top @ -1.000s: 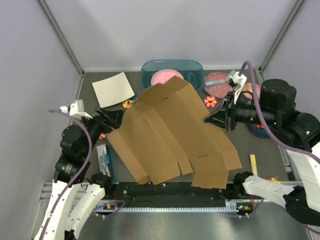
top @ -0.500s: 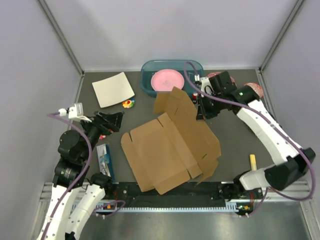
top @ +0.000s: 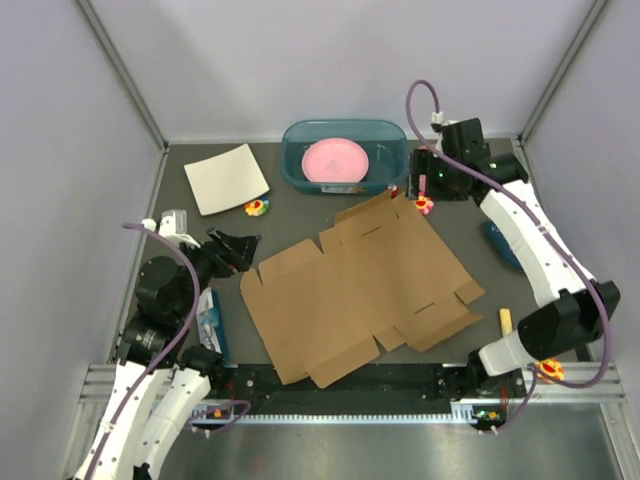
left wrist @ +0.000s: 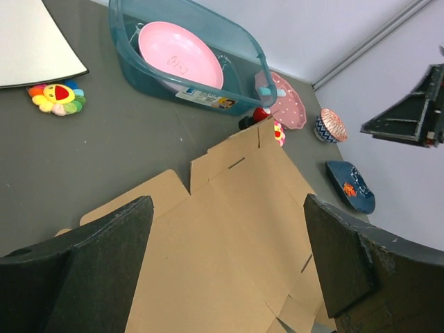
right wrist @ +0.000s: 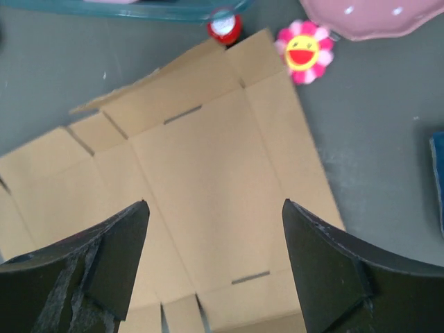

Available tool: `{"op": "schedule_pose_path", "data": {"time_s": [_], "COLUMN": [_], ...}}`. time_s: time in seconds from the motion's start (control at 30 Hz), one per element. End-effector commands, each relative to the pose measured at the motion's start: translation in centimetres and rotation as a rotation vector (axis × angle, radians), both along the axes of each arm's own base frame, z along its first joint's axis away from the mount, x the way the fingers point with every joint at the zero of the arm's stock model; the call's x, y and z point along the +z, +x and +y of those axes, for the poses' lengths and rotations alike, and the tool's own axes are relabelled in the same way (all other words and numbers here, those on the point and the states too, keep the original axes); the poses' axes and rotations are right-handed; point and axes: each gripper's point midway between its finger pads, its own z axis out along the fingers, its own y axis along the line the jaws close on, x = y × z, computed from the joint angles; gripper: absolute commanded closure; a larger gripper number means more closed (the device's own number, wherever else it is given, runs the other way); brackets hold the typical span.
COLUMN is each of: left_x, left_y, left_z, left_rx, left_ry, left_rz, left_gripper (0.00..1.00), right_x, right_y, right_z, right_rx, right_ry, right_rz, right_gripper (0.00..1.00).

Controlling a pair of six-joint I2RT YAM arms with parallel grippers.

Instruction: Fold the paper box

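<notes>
The paper box [top: 355, 295], a brown die-cut corrugated cardboard sheet, lies flat and unfolded at frame centre, with the left gripper [top: 243, 252] at centre left and the right gripper [top: 422, 185] at upper right both spread wide and empty, so all folding evidently is left to do.

Bright, even light, soft shadows; the paper box [right wrist: 208, 180] looks smeared (motion blur) from the right wrist.

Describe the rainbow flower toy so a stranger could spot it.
Find the brown paper box lying flat mid-table. Beyond its far left lies a cream-white sheet; the rainbow flower toy sits at that sheet's near corner. Unlike the pink flower toy, its petals are many-coloured.
</notes>
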Motion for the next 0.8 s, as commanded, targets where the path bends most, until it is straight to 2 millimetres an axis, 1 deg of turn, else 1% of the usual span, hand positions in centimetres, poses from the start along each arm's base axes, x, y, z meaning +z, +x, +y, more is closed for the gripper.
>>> {"op": "schedule_pose_path", "data": {"time_s": [0.0, 0.03, 0.07, 0.1, 0.13, 0.17, 0.2, 0.23, 0.27, 0.3, 0.33, 0.37, 0.4, 0.43, 0.47, 0.5, 0.53, 0.57, 0.6, 0.63, 0.67, 0.7, 0.73, 0.77], "left_x": [0.0, -0.2, -0.5, -1.1, -1.3, -1.9, -2.3, -2.6, -4.1, -3.7, -4.1, -5.5, -4.6, -4.7, -5.7, -4.4, -4.2, -5.2, -4.2, -4.0, -5.3, -4.5, -4.7, -6.1], "left_y": [0.4, 0.5, 0.9, 1.2, 1.4, 1.9, 2.2, 2.5, 3.3, 3.8, 4.1, 5.2, 6.1, 6.1, 7.0, 8.1, 8.1, 9.1, 9.9, 10.6, 11.6, 12.4, 13.1, 14.2], "left_z": [-0.3, -0.5, -0.8, -1.1, -1.5, -2.7, -3.4, -4.0, -4.8, -5.1, -5.9, -6.3, -6.5, -7.6, -8.3, -8.6, -10.1, -10.8, -11.4, -11.9, -12.4, -12.9, -13.2, -13.6], "left_rx": [-0.019, -0.026, -0.036, -0.051, -0.073, -0.131, -0.170, -0.200, -0.230, -0.241, -0.261, -0.268, -0.249, -0.274, -0.287, -0.261, -0.290, -0.302, -0.299, -0.284, -0.303, -0.300, -0.303, -0.317], "left_ry": [0.020, 0.022, 0.024, 0.026, 0.026, 0.031, 0.036, 0.038, 0.057, 0.072, 0.103, 0.168, 0.200, 0.237, 0.306, 0.345, 0.386, 0.470, 0.501, 0.537, 0.604, 0.618, 0.640, 0.698], "left_rz": [-0.033, -0.030, -0.026, -0.014, -0.010, 0.008, 0.020, 0.032, 0.085, 0.078, 0.087, 0.114, 0.092, 0.087, 0.093, 0.054, 0.024, 0.017, -0.019, -0.043, -0.037, -0.062, -0.066, -0.070], "left_gripper": [0.05, 0.05, 0.05, 0.05, 0.05, 0.05, 0.05, 0.02, 0.02, 0.02, 0.02, 0.02, 0.02, 0.01, 0.02, 0.02, 0.02, 0.02, 0.02, 0.01, 0.02, 0.01, 0.01, 0.02], "right_x": [3.5, 3.1, 0.4, 0.6, -0.3, -3.1, -3.1, -3.8, -5.7, -6.1, -6.3, -7.2, -7.4, -6.9, -7.3, -7.3, -7.1, -6.8, -6.6, -6.4, -5.9, -5.6, -5.3, -5.2], "right_y": [-1.5, -2.2, -3.1, -4.3, -5.1, -6.4, -6.8, -7.3, -8.0, -8.0, -8.3, -8.7, -8.7, -8.8, -9.1, -9.1, -9.1, -9.3, -9.4, -9.5, -9.7, -9.9, -10.2, -10.4], "right_z": [-3.4, -3.2, -3.1, -2.8, -1.9, -1.8, -1.6, -1.5, -1.7, -1.7, -1.7, -1.7, -1.6, -0.8, -0.8, -0.7, -0.5, -0.5, -0.4, -0.2, -0.2, 0.1, 0.4, 0.5], "right_rx": [-0.209, -0.213, -0.228, -0.216, -0.178, -0.184, -0.180, -0.170, -0.180, -0.185, -0.186, -0.197, -0.198, -0.170, -0.173, -0.171, -0.162, -0.154, -0.149, -0.135, -0.128, -0.113, -0.097, -0.087], "right_ry": [0.024, 0.051, 0.074, 0.115, 0.161, 0.167, 0.194, 0.199, 0.190, 0.197, 0.202, 0.211, 0.221, 0.266, 0.277, 0.289, 0.304, 0.309, 0.313, 0.324, 0.334, 0.345, 0.362, 0.373], "right_rz": [-0.173, -0.168, -0.121, -0.140, -0.122, -0.069, -0.093, -0.087, -0.051, -0.058, -0.058, -0.038, -0.042, -0.060, -0.056, -0.064, -0.076, -0.088, -0.093, -0.096, -0.106, -0.113, -0.113, -0.113], "right_gripper": [0.21, 0.21, 0.21, 0.21, 0.21, 0.21, 0.21, 0.22, 0.22, 0.22, 0.22, 0.22, 0.22, 0.22, 0.22, 0.22, 0.22, 0.22, 0.22, 0.22, 0.23, 0.23, 0.23, 0.23]}}
